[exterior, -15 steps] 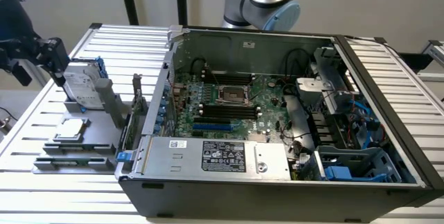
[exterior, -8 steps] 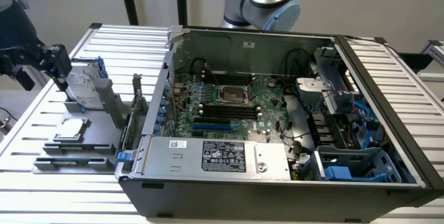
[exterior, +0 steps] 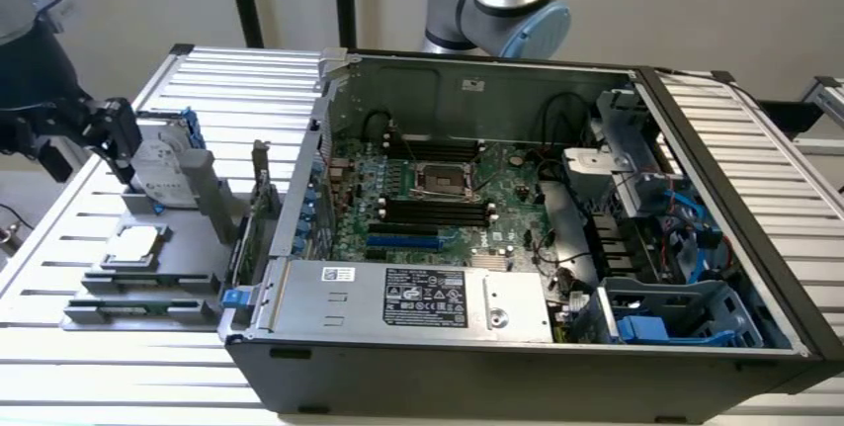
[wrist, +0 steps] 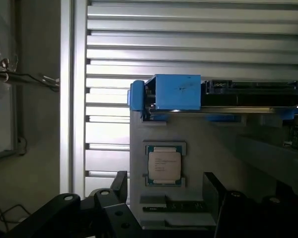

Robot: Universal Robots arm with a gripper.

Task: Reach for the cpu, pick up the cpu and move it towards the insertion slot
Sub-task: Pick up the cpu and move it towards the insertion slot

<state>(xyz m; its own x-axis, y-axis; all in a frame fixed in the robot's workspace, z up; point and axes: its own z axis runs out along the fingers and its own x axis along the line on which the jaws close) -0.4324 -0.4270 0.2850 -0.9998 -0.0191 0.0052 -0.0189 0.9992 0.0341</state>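
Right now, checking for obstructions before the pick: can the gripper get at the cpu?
Probably yes: the cpu lies uncovered on its grey holder, and nothing stands between it and the open gripper.

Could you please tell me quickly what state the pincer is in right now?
Pincer: open, holding nothing; the cpu lies ungripped on the grey holder.
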